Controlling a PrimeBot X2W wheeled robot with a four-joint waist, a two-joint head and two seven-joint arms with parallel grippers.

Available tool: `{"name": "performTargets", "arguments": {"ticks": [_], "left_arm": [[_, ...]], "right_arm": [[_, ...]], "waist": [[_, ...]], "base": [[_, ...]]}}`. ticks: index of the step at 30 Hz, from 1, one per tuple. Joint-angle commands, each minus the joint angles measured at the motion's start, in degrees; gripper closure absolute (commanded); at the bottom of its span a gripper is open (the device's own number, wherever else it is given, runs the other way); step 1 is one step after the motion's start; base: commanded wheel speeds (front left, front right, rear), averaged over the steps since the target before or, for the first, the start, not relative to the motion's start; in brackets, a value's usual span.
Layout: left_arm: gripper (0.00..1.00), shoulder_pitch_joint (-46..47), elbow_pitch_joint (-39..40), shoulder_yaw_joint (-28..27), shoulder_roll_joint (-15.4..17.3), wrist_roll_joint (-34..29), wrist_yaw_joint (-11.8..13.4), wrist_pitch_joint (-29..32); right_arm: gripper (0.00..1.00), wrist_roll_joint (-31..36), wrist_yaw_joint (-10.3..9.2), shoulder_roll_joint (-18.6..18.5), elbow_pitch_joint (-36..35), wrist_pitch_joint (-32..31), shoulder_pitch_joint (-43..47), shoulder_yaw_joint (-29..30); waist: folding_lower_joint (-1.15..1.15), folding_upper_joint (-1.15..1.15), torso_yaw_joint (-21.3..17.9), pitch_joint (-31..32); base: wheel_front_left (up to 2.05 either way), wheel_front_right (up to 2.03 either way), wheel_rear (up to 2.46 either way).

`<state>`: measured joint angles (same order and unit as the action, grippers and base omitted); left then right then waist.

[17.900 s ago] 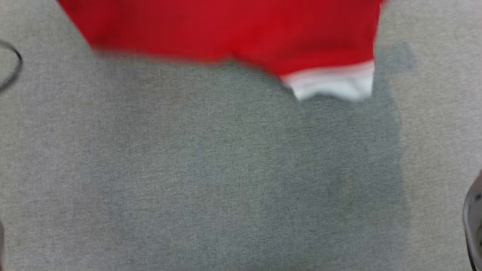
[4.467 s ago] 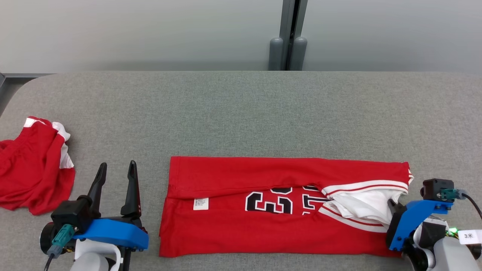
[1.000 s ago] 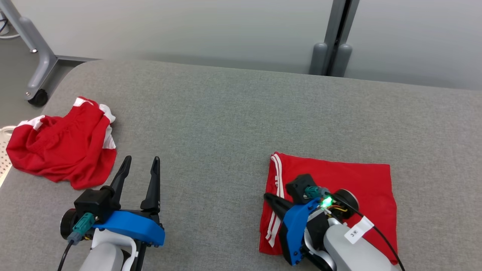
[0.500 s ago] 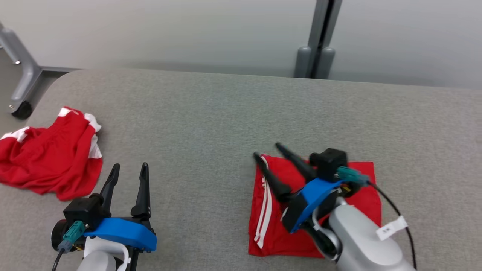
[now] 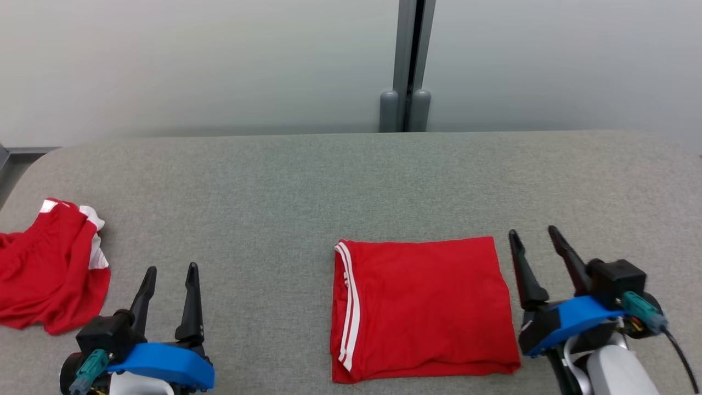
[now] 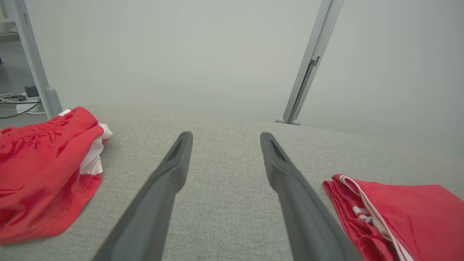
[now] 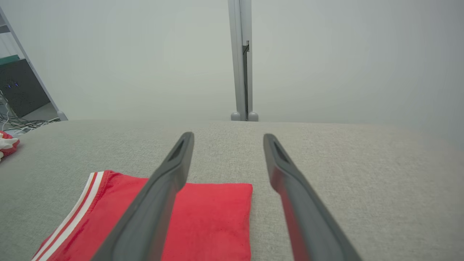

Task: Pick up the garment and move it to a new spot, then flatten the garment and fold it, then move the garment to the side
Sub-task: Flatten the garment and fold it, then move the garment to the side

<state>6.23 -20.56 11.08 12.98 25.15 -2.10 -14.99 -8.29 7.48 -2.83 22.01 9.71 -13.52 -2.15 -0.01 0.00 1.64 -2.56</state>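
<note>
The folded garment (image 5: 422,307), a neat red rectangle, lies near the front edge of the grey padded table (image 5: 329,181), with white stripes (image 5: 346,307) running down its left-hand side. The right gripper (image 5: 532,231) is moving above the table just beside the cloth's right edge, jaws spread wide and empty. The left gripper (image 5: 171,267), equally wide and empty, sits well apart to the left, between the fold and a crumpled red garment (image 5: 49,263). With the folding apparently done, only the move to the side looks left. The fabric appears thin, light and limp — likely to sag and slip open if lifted by one layer — so a pinch through the whole stack at the right edge, or at both side edges together, seems the safest hold.
</note>
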Motion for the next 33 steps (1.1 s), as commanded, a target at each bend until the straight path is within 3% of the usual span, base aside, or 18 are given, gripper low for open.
{"name": "performTargets", "arguments": {"ticks": [1, 11, 33], "left_arm": [[0.0, -0.7, 0.1, -0.5, 0.3, 0.0, 0.1, -0.2], [0.0, -3.4, -0.7, -0.5, -0.3, -0.5, 0.5, -0.2], [0.0, -2.7, -2.2, -0.3, -0.3, 0.0, 1.1, -0.2]], "right_arm": [[0.0, 0.8, 0.02, -0.1, -1.6, -0.2, 1.4, 1.3], [0.0, 1.7, 0.02, -0.1, -9.5, -2.0, 8.1, 7.6], [0.0, -0.8, 0.02, -0.1, -10.2, -5.0, 12.0, 7.2]], "waist": [[0.01, 0.0, -0.6, 0.6], [0.01, 0.0, -1.6, 3.5], [0.01, 0.0, -2.1, 4.2]], "base": [[0.0, 0.0, 0.0], [0.0, 0.0, 0.0], [0.0, 0.0, 0.0]]}}
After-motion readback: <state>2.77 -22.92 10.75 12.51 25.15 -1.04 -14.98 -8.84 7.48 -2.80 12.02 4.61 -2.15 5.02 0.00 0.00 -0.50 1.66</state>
